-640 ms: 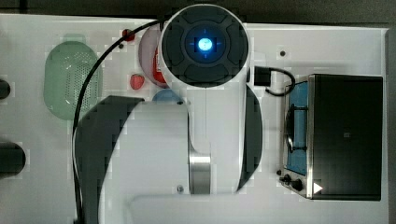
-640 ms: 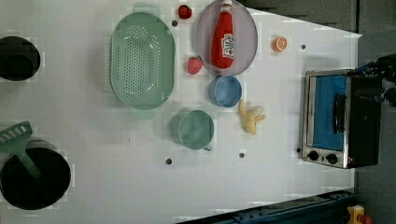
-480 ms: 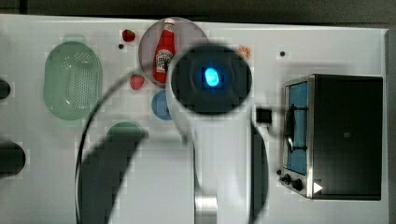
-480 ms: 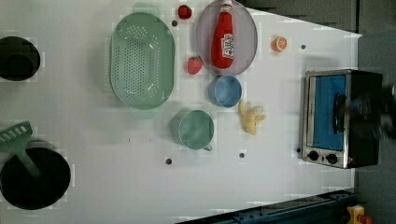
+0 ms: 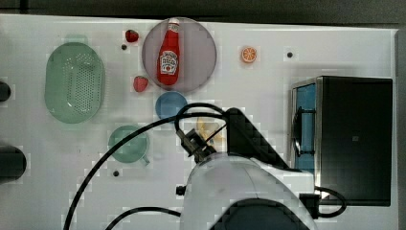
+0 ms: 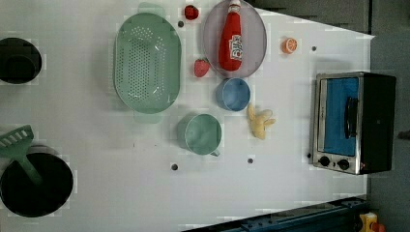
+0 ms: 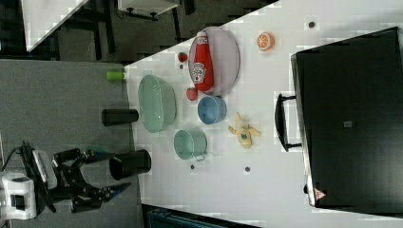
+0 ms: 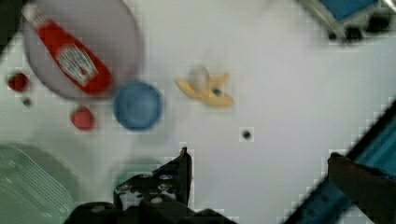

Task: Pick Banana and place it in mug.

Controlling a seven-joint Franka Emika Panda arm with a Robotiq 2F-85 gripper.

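Banana (image 6: 259, 123) lies on table just beside blue cup (image 6: 233, 94), near mug (image 6: 201, 134)

Robot lab, toy kitchenware (image 6: 147, 63), white table (image 6: 290, 193)

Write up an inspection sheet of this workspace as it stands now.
Surface: white table, dotted with small dark marks.
Job's things: banana lying loose beside mug; mug holds nothing.
Clutter: colander, blue cup, ketchup bottle on plate, two strawberries, orange slice, toaster oven, spatula.
Gripper: gripper open, off the table, nothing held.
Cables: black cable over the table.
Surroundings: grey floor.
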